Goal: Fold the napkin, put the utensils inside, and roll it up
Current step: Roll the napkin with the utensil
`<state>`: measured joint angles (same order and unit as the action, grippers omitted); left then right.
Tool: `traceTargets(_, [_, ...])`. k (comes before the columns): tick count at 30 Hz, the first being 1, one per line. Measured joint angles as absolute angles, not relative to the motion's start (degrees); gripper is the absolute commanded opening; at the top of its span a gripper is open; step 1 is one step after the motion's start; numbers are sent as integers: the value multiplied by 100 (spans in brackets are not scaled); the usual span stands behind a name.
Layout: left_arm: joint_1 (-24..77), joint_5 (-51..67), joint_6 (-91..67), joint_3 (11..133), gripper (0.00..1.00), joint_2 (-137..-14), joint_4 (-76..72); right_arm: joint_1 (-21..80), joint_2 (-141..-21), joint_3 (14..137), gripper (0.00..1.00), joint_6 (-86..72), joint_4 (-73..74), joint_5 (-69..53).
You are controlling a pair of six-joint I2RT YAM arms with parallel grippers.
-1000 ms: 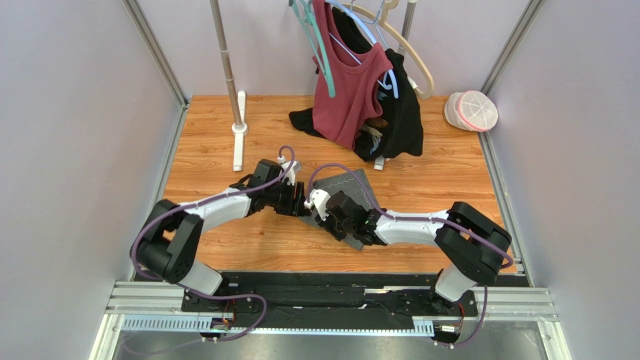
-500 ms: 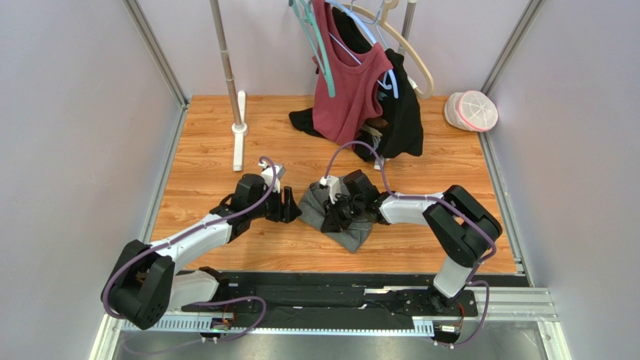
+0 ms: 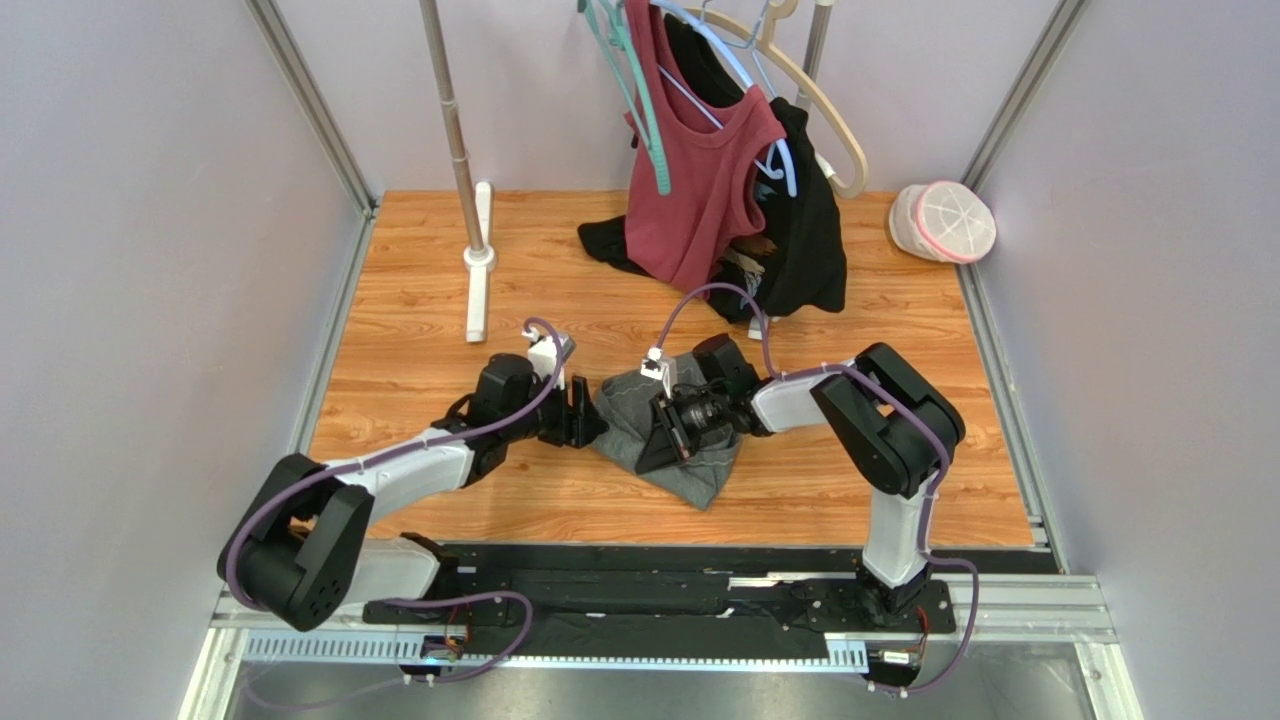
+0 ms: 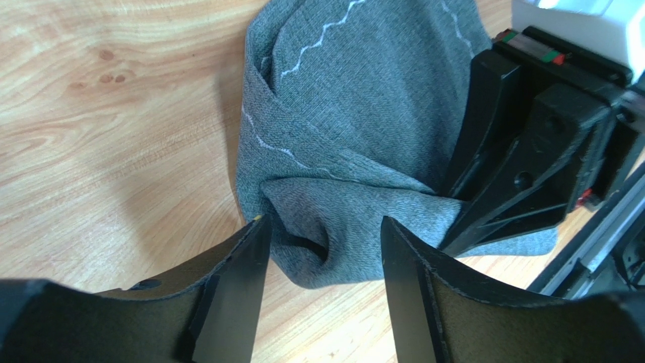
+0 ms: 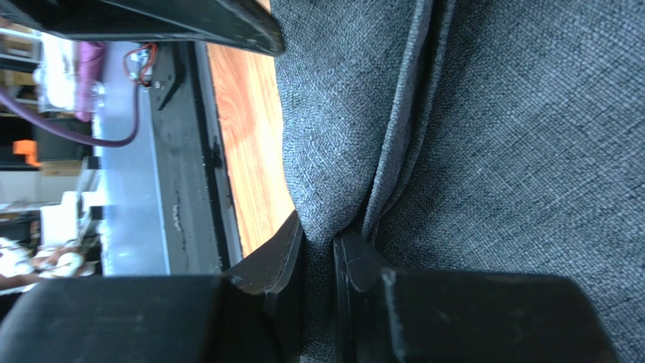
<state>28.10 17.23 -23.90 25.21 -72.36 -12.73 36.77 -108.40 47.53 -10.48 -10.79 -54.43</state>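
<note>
The dark grey napkin (image 3: 694,462) lies bunched and partly rolled on the wood floor between my grippers; it also shows in the left wrist view (image 4: 356,128) and fills the right wrist view (image 5: 492,136). My right gripper (image 3: 673,428) is shut on a fold of the napkin, pinched between its fingers (image 5: 319,261). My left gripper (image 3: 583,416) is open at the napkin's left edge, its fingers either side of the rolled end (image 4: 322,234) without gripping it. The spoon is hidden.
Maroon and black garments (image 3: 721,180) hang from hangers on a rack at the back. A metal pole with a white base (image 3: 478,255) stands at the back left. A pink-white round object (image 3: 944,222) lies at the back right. Grey walls enclose the floor.
The right gripper barely moved and stayed at the napkin's middle. The left gripper drew back to the left, then returned to the napkin's left edge.
</note>
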Motion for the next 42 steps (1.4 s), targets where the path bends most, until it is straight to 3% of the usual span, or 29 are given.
traceTargets(3, [2810, 1750, -2390, 2521, 59, -7439, -1354, 3647, -10934, 4777, 9, -1127, -1144, -5614])
traceTargets(6, [2810, 1796, -2388, 2523, 48, -7644, -1411, 3640, -10971, 4803, 11, -1173, -1142, -5675])
traceTargets(7, [2810, 1804, -2399, 2523, 41, -7717, -1437, 3640, -10975, 4805, 11, -1179, -1140, -5677])
traceTargets(10, [2810, 1831, -2434, 2567, 21, -7953, -1450, 3640, -10980, 4831, 20, -1181, -1092, -5682])
traceTargets(12, [2816, 1852, -2477, 2661, 10, -8112, -1441, 3640, -10982, 4856, 34, -1179, -1031, -5669])
traceTargets(15, [2827, 1848, -2534, 2836, 3, -8265, -1323, 3640, -10971, 4886, 50, -1181, -937, -5642])
traceTargets(24, [2832, 1846, -2488, 3444, 1, -8648, -727, 3701, -9985, 4770, 61, -1142, -32, -4416])
traceTargets(34, [2825, 1986, -2383, 4021, 0, -9026, -152, 4200, -7439, 4379, 62, -974, 1160, -1911])
traceTargets(42, [2825, 1986, -2368, 4101, 0, -9050, 19, 4993, -7297, 3957, 63, -1297, 1820, -1070])
